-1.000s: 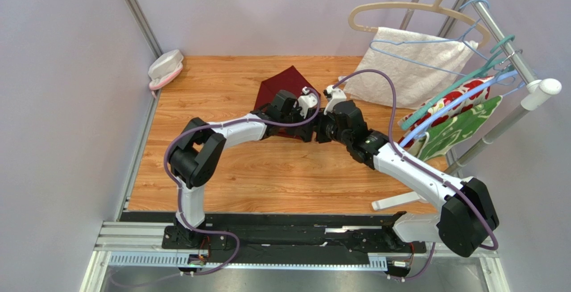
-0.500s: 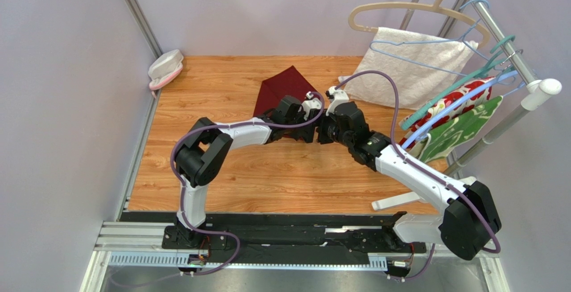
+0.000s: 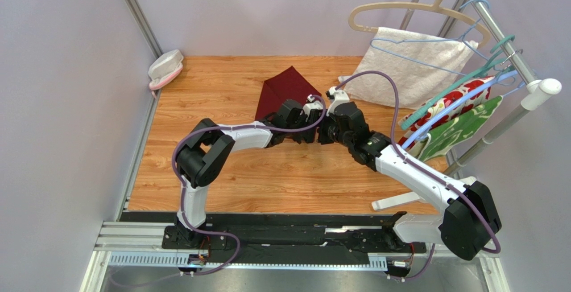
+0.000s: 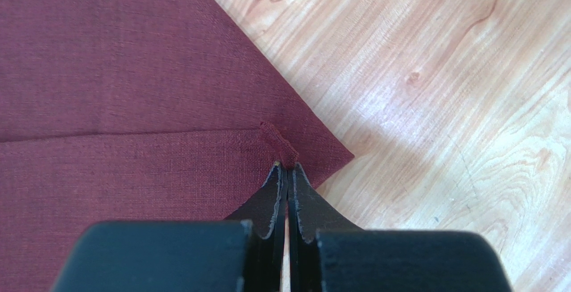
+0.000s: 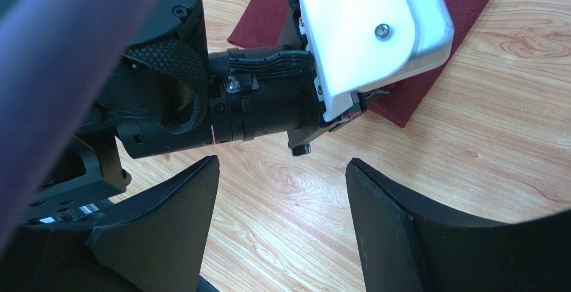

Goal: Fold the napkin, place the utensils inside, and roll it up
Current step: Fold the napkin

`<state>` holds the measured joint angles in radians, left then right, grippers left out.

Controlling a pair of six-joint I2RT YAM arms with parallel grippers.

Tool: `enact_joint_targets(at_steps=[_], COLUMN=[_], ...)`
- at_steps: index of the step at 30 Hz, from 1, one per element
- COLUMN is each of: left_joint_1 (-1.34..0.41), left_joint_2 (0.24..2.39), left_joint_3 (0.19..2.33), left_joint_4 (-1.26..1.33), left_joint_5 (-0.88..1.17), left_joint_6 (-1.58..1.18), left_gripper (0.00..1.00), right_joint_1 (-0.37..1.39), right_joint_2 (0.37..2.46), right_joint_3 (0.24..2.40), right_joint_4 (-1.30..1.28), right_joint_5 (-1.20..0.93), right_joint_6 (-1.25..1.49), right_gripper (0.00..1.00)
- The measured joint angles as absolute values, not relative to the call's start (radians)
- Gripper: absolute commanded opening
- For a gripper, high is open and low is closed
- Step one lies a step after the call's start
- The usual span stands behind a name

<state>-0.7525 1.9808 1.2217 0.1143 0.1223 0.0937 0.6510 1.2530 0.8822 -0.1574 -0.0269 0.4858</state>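
The left gripper (image 4: 287, 169) is clenched on the napkin (image 4: 134, 71): a small tab at the corner of the upper cloth layer is pinched between its closed fingertips. From that pinch the maroon cloth is spread flat to the left of and ahead of the gripper, and a straight layer edge runs leftward from the tips. A pointed corner of the lower layer is left showing just to the right of the fingertips, lying on the wooden counter (image 4: 435, 105).

The right gripper (image 5: 281, 222) is held released, its two dark fingers (image 5: 161, 232) spread wide above bare wood with nothing between them. It is faced toward the left arm's wrist, whose white camera housing (image 5: 368, 31) is seen close ahead. Strips of the napkin are visible beyond and beside that housing.

From above, the napkin is found on the far middle of the counter, its near right corner hidden beneath the two wrists, which are set close together. A white towel (image 3: 409, 64) and floral cloths (image 3: 462, 121) are seen at the far right, well apart from the napkin.

Compared with one second earlier, the left wrist has been drawn slightly rightward and toward the near side, and its elbow has been shifted right. More of the napkin's near left part is uncovered as a result. The right arm's pose is scarcely altered.
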Motion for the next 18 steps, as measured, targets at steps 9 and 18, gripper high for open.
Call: enact_joint_targets(at_steps=[9,18], left_joint_1=[-0.759,-0.766], left_joint_2=[1.981,1.958], left_joint_3=[1.21,1.2], left_joint_4=[0.121,0.16], left_joint_5=[0.131,0.186], left_joint_6=[0.047,-0.041], left_gripper=[0.44,0.7], right_joint_1=[0.651,0.648], right_joint_2=[1.248,1.122], right_joint_3=[0.882,0.881], right_joint_4=[-0.165,-0.254], right_joint_5=[-0.01,0.083], right_joint_6=[0.493,0.47], right_gripper=[0.74,0.74])
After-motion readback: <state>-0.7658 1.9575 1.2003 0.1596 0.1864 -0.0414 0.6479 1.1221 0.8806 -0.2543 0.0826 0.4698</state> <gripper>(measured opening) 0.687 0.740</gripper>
